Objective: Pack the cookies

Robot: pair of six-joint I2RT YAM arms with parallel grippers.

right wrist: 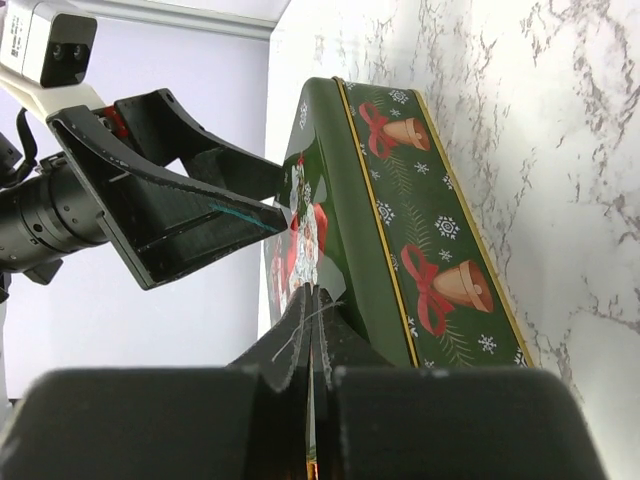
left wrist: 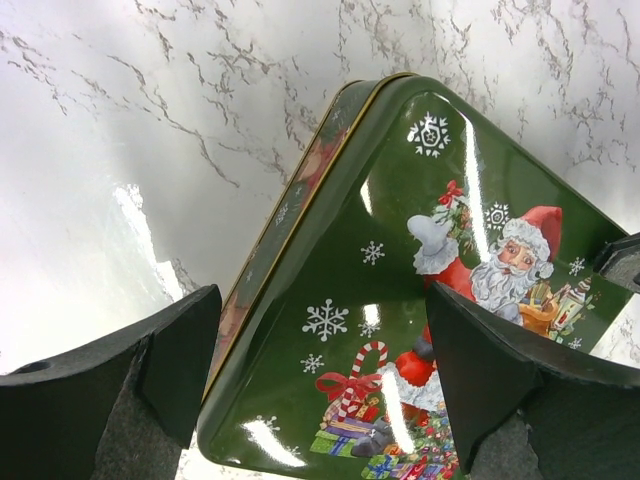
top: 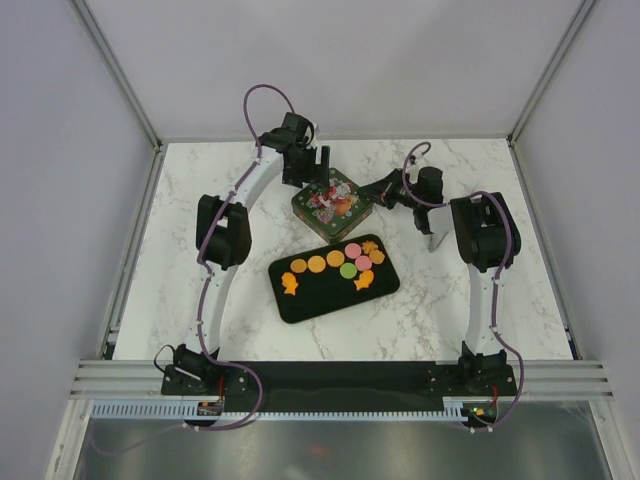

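With the right hand (right wrist: 310,300) clenched against the tin (right wrist: 400,230) and the left hand (left wrist: 325,340) released astride its corner, the ungripped tin could be shoved away, the cookies (top: 335,258) being laid out on the tray (top: 300,306).

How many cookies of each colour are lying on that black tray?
Orange cookies: 7
Pink cookies: 2
Green cookies: 1
Total: 10
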